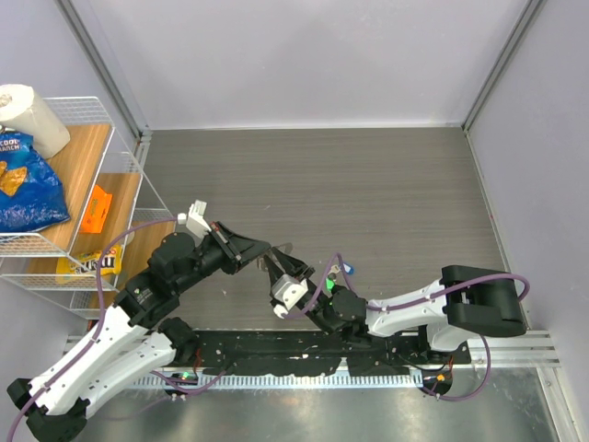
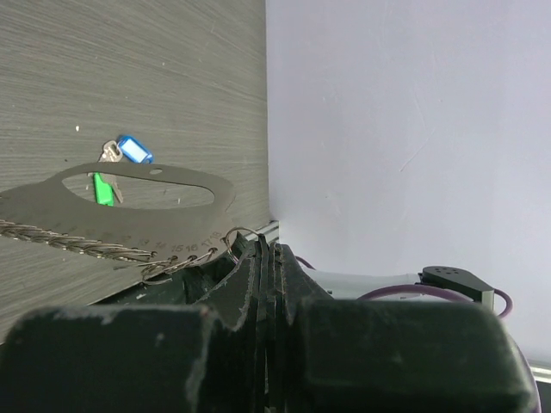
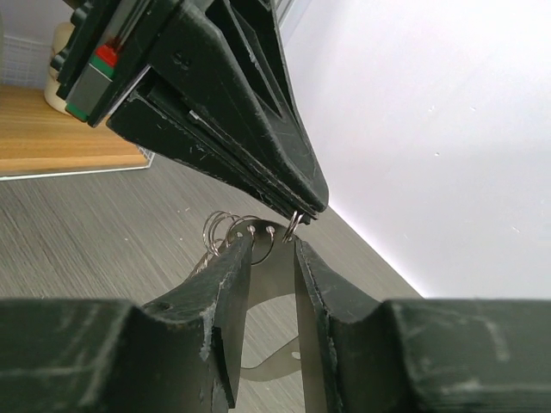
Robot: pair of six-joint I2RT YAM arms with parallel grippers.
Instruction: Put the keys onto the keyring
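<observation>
The keyring is a flat grey metal plate (image 2: 52, 202) with a long slot and a row of small silver rings along one edge. My left gripper (image 2: 267, 249) is shut on one small ring (image 2: 244, 232), held above the table; the pinched ring also shows in the right wrist view (image 3: 294, 225). My right gripper (image 3: 274, 245) is closing on the plate's end (image 3: 275, 292) between its fingers (image 3: 228, 284). The green-headed key (image 1: 332, 273) and the blue-headed key (image 1: 347, 269) lie together on the table just right of both grippers (image 1: 272, 255), free of the ring. They also show in the left wrist view, green (image 2: 103, 189) and blue (image 2: 135, 149).
A white wire shelf (image 1: 129, 198) stands at the left with a blue snack bag (image 1: 28, 184), a paper roll (image 1: 32, 115), an orange packet (image 1: 95, 210) and a yellow packet (image 1: 92, 262). Grey walls close in the wood-grain table (image 1: 368, 184) at the back and right.
</observation>
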